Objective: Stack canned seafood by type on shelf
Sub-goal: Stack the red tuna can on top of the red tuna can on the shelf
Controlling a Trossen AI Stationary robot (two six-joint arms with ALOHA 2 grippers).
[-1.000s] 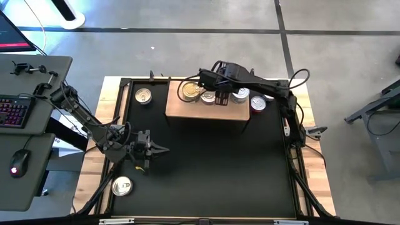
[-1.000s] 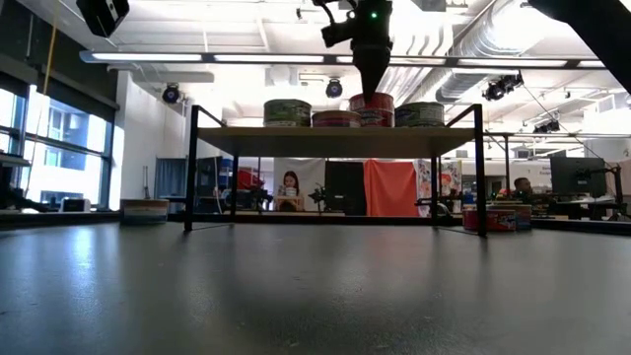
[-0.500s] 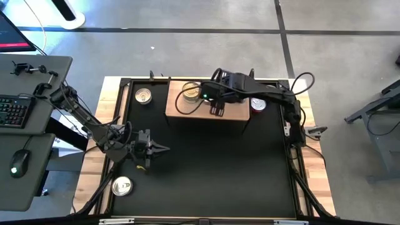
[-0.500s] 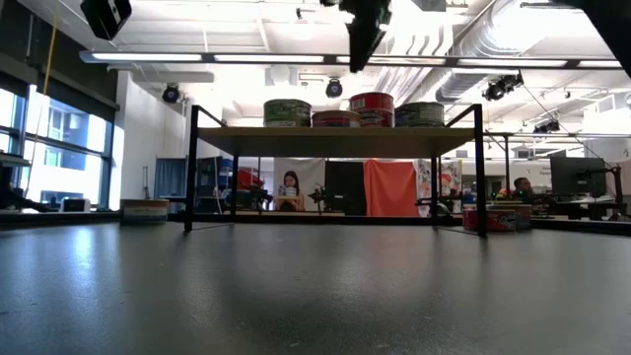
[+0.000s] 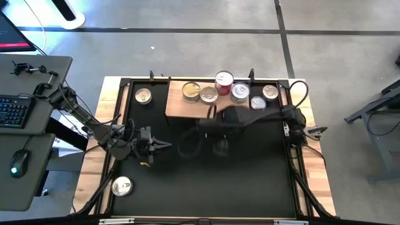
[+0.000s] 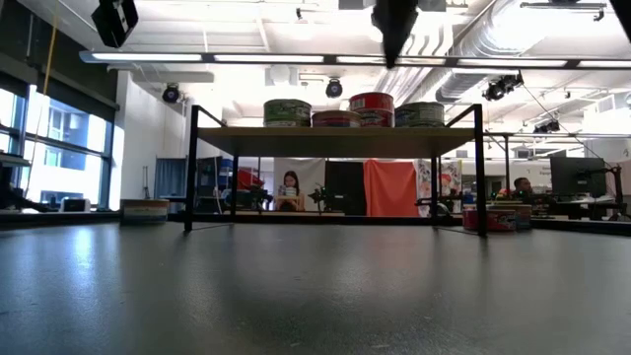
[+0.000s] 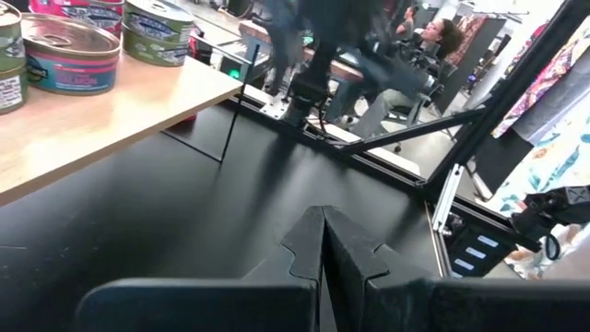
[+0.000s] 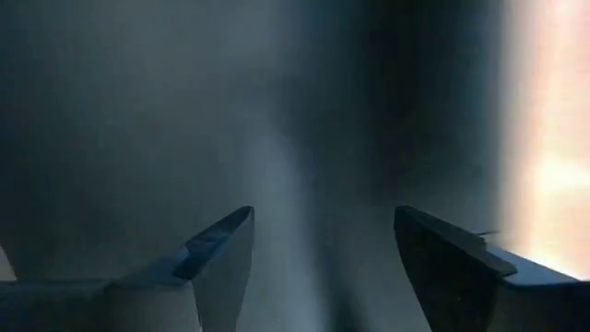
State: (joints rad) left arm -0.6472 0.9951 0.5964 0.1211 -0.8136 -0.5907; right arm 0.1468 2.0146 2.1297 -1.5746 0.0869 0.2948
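**Right arm clears the shelf, tin left stacked**

High view: A second ago the right gripper sat over the row of tins on the shelf; now it has swung off the board and hangs blurred above the black mat, at about 6 o'clock from the shelf. A red-sided tin stands uncovered in the row, between a small silver tin and another silver tin, with a gold-lidded tin at the row's 9 o'clock end. That suggests a placement is finished and the arm is free to fetch another. Loose tins remain: one at the shelf's 9 o'clock, one at the mat's 7 o'clock corner, and two at the shelf's 3 o'clock end. The left gripper waits low over the mat's 9 o'clock side, pointing toward 3 o'clock.

Low view: The red tin sits atop another tin, above its neighbours on the board. The right arm's dark tip shows only at the 12 o'clock edge, clear of the stack.

Left wrist view: The left fingers are pressed together, holding nothing, aimed across the mat past the shelf's edge.

Right wrist view: The right fingers stand well apart with nothing between them; the background is a blur.
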